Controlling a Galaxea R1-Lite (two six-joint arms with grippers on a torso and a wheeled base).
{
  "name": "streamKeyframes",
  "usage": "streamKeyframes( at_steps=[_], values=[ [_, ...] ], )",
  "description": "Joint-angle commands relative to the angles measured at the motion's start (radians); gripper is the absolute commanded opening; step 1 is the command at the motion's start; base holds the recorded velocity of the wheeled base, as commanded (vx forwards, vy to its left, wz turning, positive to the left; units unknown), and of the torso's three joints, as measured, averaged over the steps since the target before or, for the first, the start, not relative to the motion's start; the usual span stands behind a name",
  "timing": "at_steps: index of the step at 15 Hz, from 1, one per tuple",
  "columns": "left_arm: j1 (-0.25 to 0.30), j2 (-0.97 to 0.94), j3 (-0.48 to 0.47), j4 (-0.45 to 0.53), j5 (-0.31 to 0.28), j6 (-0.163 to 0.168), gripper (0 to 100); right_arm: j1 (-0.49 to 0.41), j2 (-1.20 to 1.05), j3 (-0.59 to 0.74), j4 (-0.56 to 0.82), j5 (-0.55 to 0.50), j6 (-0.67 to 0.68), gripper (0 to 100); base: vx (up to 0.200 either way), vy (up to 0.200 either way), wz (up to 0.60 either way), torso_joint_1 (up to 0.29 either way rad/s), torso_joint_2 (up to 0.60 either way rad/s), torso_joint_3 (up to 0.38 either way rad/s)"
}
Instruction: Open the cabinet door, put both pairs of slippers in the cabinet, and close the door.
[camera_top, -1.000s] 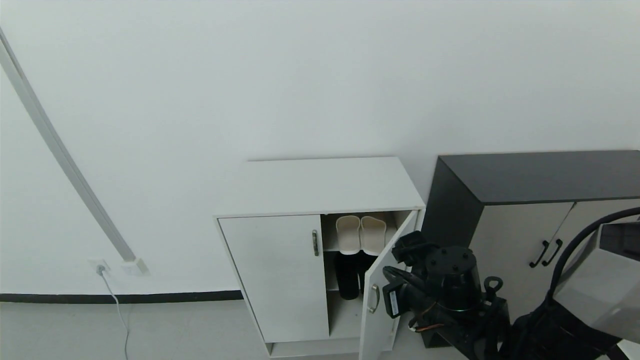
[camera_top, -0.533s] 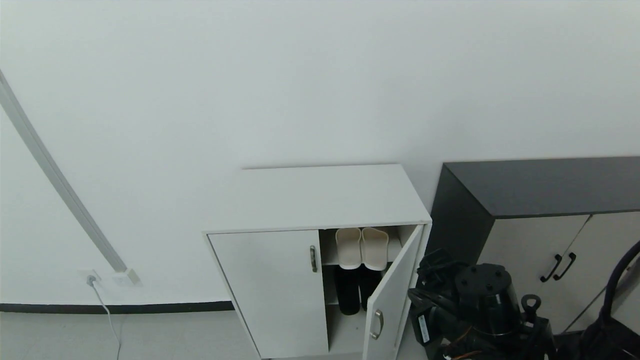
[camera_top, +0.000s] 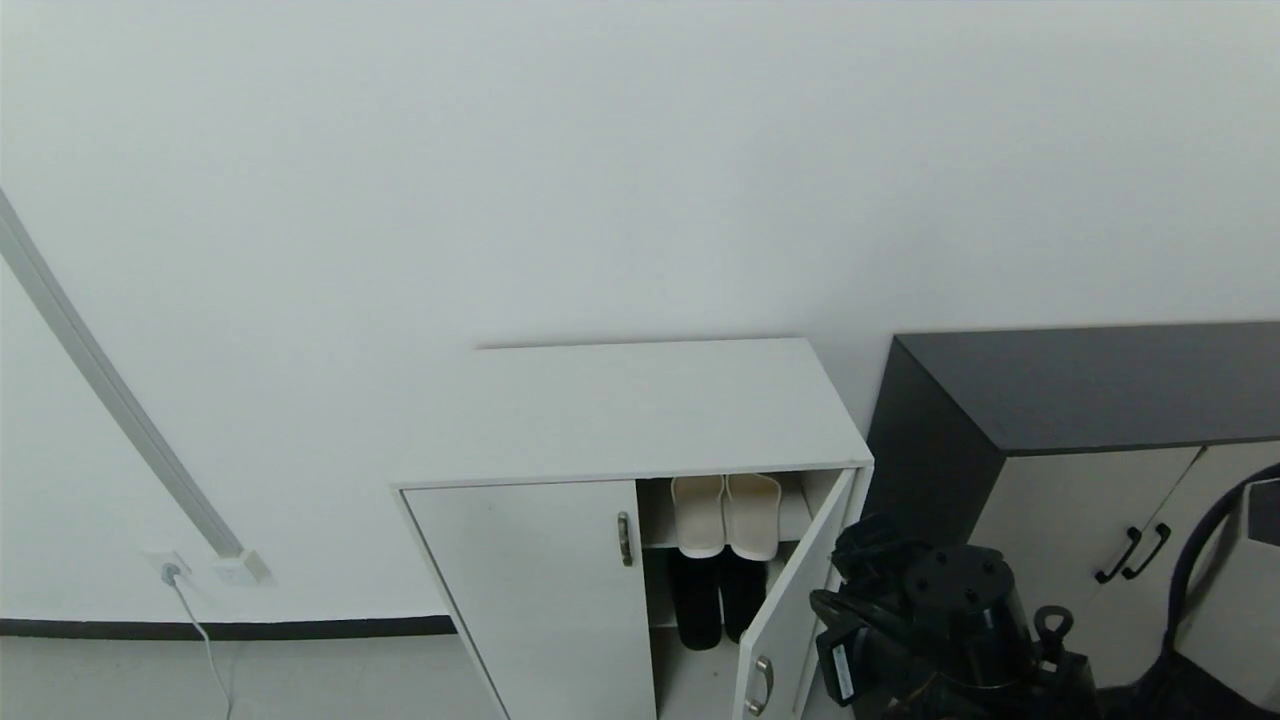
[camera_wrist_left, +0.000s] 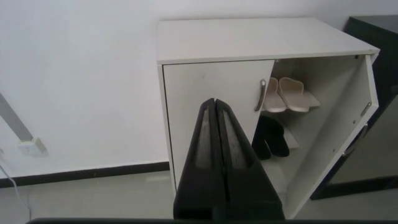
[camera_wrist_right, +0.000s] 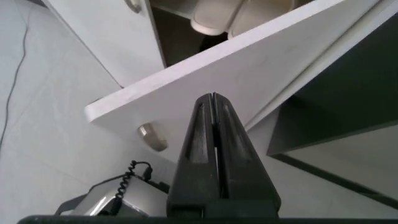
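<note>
Head view shifted with the camera; door (camera_top: 795, 590) stays half open, slippers (camera_top: 725, 515) inside; right end effector (camera_wrist_right: 213, 99), clenched empty, should push it.

The cabinet (camera_top: 640, 410) is plain white with a silver handle (camera_top: 624, 538). Inside, cream slippers (camera_top: 700, 515) sit above black slippers (camera_top: 695, 600). The side cabinet (camera_top: 1080, 375) has a black top, pale doors and black pulls (camera_top: 1135, 553). A black stripe (camera_top: 220, 628) edges the white wall (camera_top: 600, 150).
</note>
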Motion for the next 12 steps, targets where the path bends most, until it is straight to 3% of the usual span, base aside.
streamKeyframes(
  at_steps=[1,12],
  values=[
    [0.001,0.002,0.0,0.001,0.0,0.0,0,-0.002,0.083,-0.037,-0.018,0.001,0.006,0,0.0,0.0,0.0,0.0,0.0,0.0],
    [0.001,0.002,0.0,0.0,0.002,-0.002,0,-0.082,0.272,-0.301,-0.037,0.001,0.004,0,0.0,0.0,0.0,0.0,0.0,0.0]
  ],
)
